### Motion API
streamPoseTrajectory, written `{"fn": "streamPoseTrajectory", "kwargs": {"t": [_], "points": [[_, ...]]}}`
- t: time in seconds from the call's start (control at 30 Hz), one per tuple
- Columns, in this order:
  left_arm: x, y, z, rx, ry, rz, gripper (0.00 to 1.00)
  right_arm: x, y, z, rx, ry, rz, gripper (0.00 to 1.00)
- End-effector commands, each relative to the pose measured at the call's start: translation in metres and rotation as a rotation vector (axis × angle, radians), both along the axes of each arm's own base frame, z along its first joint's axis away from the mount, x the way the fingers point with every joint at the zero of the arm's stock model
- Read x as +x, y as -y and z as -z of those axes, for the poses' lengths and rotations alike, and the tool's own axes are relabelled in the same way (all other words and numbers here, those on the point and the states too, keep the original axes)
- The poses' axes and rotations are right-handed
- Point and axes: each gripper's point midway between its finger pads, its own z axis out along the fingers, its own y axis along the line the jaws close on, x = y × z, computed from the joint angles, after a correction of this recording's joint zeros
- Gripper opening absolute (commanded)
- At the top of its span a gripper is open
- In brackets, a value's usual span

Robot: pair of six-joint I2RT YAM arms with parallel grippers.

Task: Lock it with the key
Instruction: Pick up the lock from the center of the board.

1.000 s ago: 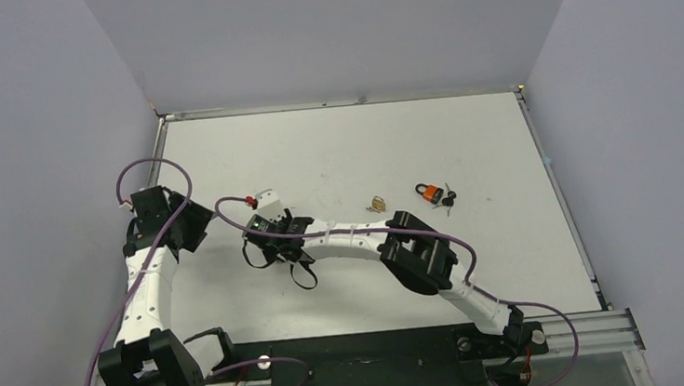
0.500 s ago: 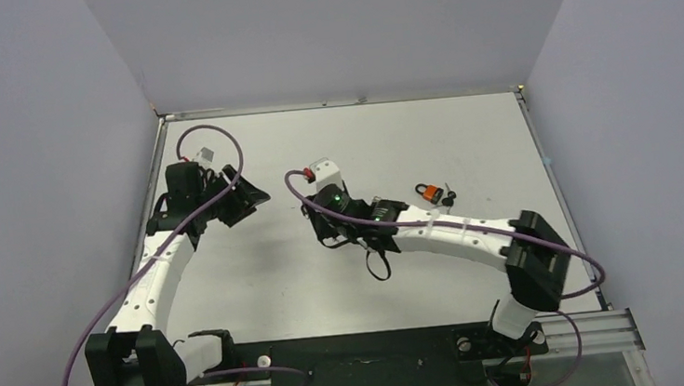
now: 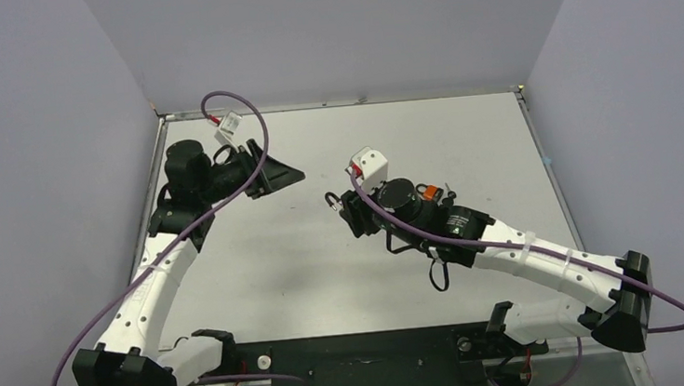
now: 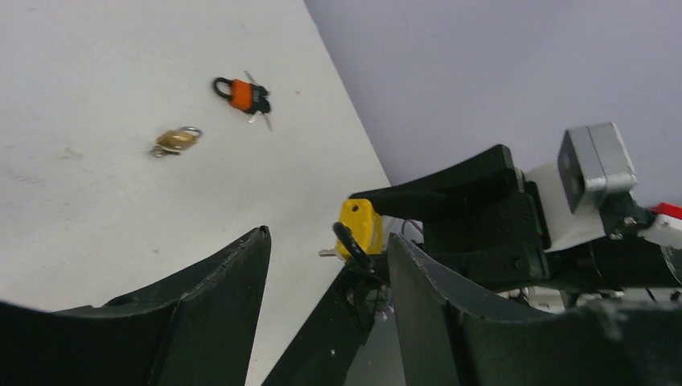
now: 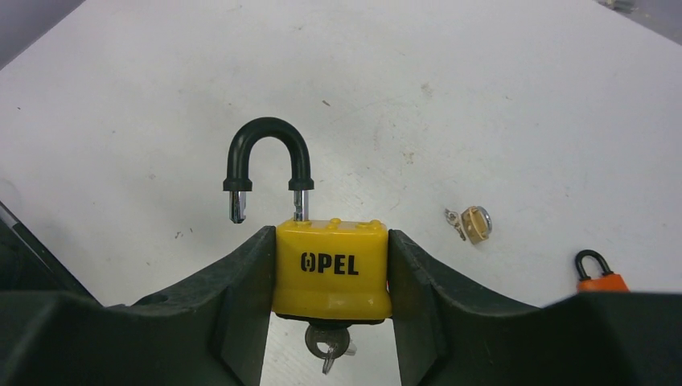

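A yellow padlock (image 5: 331,272) marked OPEL is clamped by its sides in my right gripper (image 5: 331,236), which is shut on it. Its black shackle (image 5: 268,137) stands raised and swung open, one leg free of the body. A key (image 5: 328,344) sticks out of the underside of the padlock. The overhead view shows the right gripper (image 3: 344,210) above the table's middle, pointing left. My left gripper (image 3: 285,173) hangs in the air at the back left, pointing right towards it, open and empty. In the left wrist view the yellow padlock (image 4: 359,227) shows just beyond the left gripper (image 4: 326,237).
An orange padlock (image 5: 599,277) with keys and a small brass padlock (image 5: 476,224) lie on the white table (image 3: 464,136), right of centre. In the overhead view the orange padlock (image 3: 426,188) sits just behind the right arm. Purple walls enclose the table.
Both arms have swung toward the back and the right. The right gripper carried the yellow padlock from left of centre to the middle. The left gripper rose and turned to face it.
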Motion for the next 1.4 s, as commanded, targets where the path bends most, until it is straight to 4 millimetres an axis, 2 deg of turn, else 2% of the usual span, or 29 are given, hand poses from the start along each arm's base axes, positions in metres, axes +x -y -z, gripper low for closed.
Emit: {"fn": "streamPoseTrajectory", "kwargs": {"t": [0.0,0.13,0.27,0.43,0.83,1.07,1.27,1.37], "points": [[-0.031,0.036,-0.051,-0.07,0.134,0.178,0.53,-0.002,0.017,-0.039,0.006,0.125,0.021,0.0],[-0.046,0.063,-0.042,-0.054,0.064,0.252,0.5,-0.006,0.021,-0.052,-0.041,0.178,0.041,0.0],[-0.05,0.072,-0.033,-0.009,0.021,0.278,0.49,-0.007,0.024,-0.058,-0.086,0.211,0.059,0.0],[-0.048,0.073,-0.018,0.1,-0.01,0.269,0.47,-0.01,0.024,-0.069,-0.073,0.231,0.058,0.0],[-0.064,0.088,-0.002,0.121,-0.097,0.37,0.44,-0.014,0.025,-0.074,-0.105,0.256,0.048,0.0],[-0.06,0.093,-0.006,0.103,-0.105,0.372,0.36,-0.021,0.023,-0.072,-0.124,0.252,0.013,0.0],[-0.065,0.094,-0.007,0.087,-0.109,0.408,0.29,-0.029,0.023,-0.072,-0.117,0.239,-0.042,0.0],[-0.069,0.094,-0.004,0.084,-0.119,0.424,0.22,-0.031,0.025,-0.075,-0.111,0.242,-0.047,0.0]]}}
